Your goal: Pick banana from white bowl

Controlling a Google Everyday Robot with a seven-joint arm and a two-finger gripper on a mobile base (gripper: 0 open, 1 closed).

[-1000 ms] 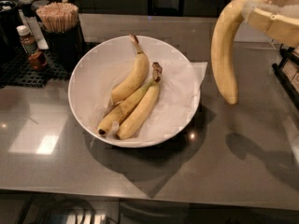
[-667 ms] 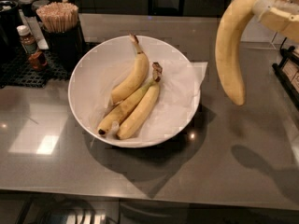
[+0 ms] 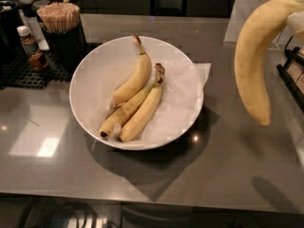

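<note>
The white bowl (image 3: 80, 75), wide, shallow and lined with crinkled white paper (image 3: 183, 91), sits on the grey counter left of centre. Three bananas lie in it: one toward the back (image 3: 135, 80) and two side by side in front (image 3: 137, 110). A fourth banana (image 3: 251, 65) hangs in the air at the right, well above the counter and clear of the bowl. My gripper (image 3: 298, 25) shows only as a pale part at the right edge, holding this banana by its upper end.
A black cup of wooden sticks (image 3: 59, 20) and a small bottle (image 3: 28, 42) stand on a black mat (image 3: 23, 75) at the back left. A black rack (image 3: 292, 75) sits at the right edge. The counter's front edge runs along the bottom.
The held banana and my gripper have moved right and closer to the camera, so most of the gripper has left the view. The bowl and its bananas have not moved.
</note>
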